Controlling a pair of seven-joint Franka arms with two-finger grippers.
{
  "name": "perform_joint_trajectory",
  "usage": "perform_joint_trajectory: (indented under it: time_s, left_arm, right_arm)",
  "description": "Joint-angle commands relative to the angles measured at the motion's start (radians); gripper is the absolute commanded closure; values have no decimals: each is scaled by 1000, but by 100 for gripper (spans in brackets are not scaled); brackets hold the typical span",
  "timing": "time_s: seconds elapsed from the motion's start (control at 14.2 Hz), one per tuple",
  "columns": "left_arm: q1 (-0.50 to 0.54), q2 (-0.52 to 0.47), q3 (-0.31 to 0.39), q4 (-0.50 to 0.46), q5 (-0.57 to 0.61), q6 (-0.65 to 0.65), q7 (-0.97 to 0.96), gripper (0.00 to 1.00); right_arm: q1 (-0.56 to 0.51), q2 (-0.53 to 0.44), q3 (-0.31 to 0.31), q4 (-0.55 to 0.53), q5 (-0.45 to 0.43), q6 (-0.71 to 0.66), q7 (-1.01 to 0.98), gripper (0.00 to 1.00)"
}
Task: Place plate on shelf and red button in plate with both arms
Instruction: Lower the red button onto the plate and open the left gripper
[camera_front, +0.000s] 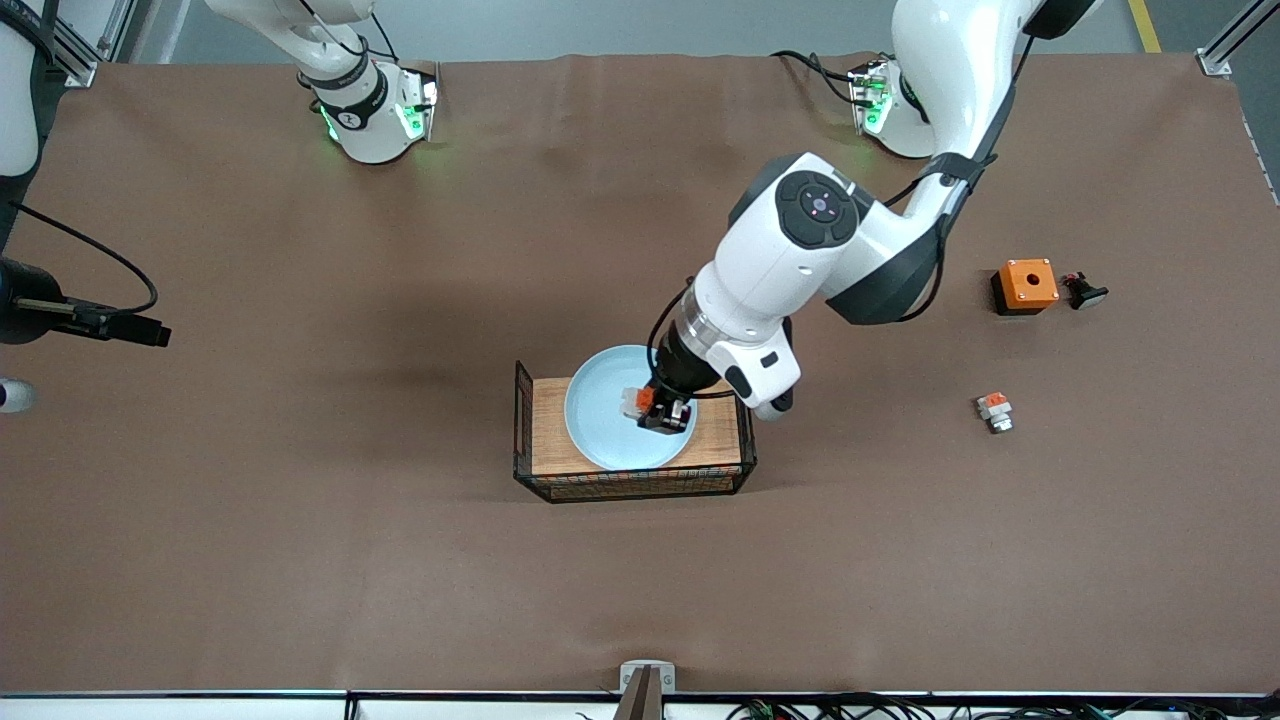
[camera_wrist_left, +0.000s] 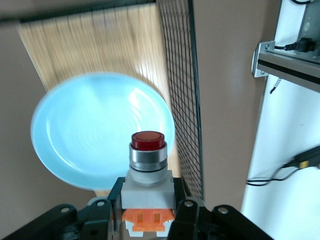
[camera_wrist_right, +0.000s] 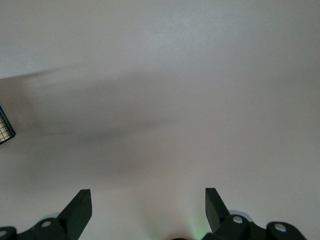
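plate (camera_wrist_left: 90, 135) edges blurred, left claw (camera_wrist_left: 148, 212) cropped

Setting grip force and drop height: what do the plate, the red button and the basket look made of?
Plate: pale blue, glossy with highlights, likely glazed ceramic, possibly plastic.
Red button, held by the shut left gripper over the plate: white and orange plastic-looking body, shiny metal-looking collar, translucent red cap.
Basket: thin black wire mesh walls, wood-grain floor.

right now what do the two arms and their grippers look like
Both arms are glossy white with black joint bands and green lights at their bases. A black cable runs along the left arm. The left gripper and right gripper have black fingers.
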Motion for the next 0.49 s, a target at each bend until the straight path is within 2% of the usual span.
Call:
perform_joint_trajectory:
  time_s: [0.0,0.14,0.42]
  left_arm:
    - [-40,46,14,37,-10,68,-113,65]
    - [-44,65,17,36,-10,96,-126,64]
    - [-56,108,22,31,-4,98,-126,64]
  right_arm:
    - [-10,-18,18,-20,1,16,-15,0]
    - [-10,-16,18,-28,45,30,-15,0]
    - [10,-18,17,-29,48,48,-10,0]
